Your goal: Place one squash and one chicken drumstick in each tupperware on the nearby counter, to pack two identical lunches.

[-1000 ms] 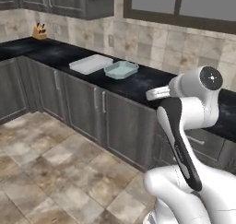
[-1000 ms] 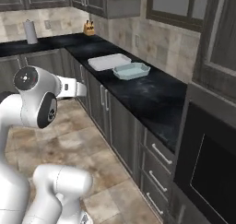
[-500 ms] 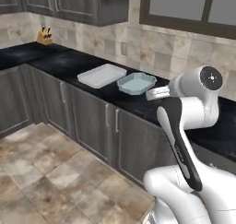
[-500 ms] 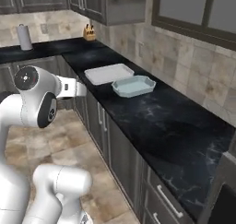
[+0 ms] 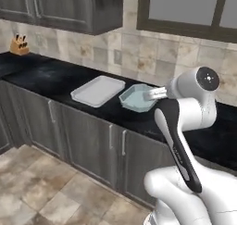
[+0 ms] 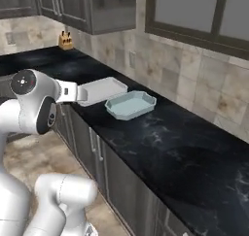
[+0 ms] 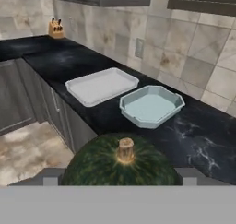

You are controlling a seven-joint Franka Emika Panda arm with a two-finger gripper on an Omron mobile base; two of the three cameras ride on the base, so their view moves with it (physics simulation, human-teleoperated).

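Dark green squash [image 7: 120, 165] sitting right at the camera's foot in the hand view, stem stub up, flanked by grey finger parts on either side; apparently clamped in the pincer [image 7: 120, 184], though the fingertips themselves hidden behind the fruit, so grip judged rather than seen. Ahead and slightly right of the squash, on the black bench [image 7: 193, 126]: pale-blue octagonal tupperware [image 7: 152, 105], open and bare inside; just beside it on its left, not quite touching, white rectangular tupperware [image 7: 101, 85], also bare, long axis running away toward the far right. Blue one the nearer of the two to the pincer, lying almost straight along the hand's line of sight; white one further off to the left. Seen from the base views, blue container toward the back of the bench, white one spanning most of its depth, arm's forearm reaching toward the blue one [image 6: 130, 104]. Knife block [image 7: 56, 28] well apart at the far end against the tiled wall. Likely step: carrying the squash forward and over the blue rim, then lowering; neither drumsticks nor yellow squash to be made out here.
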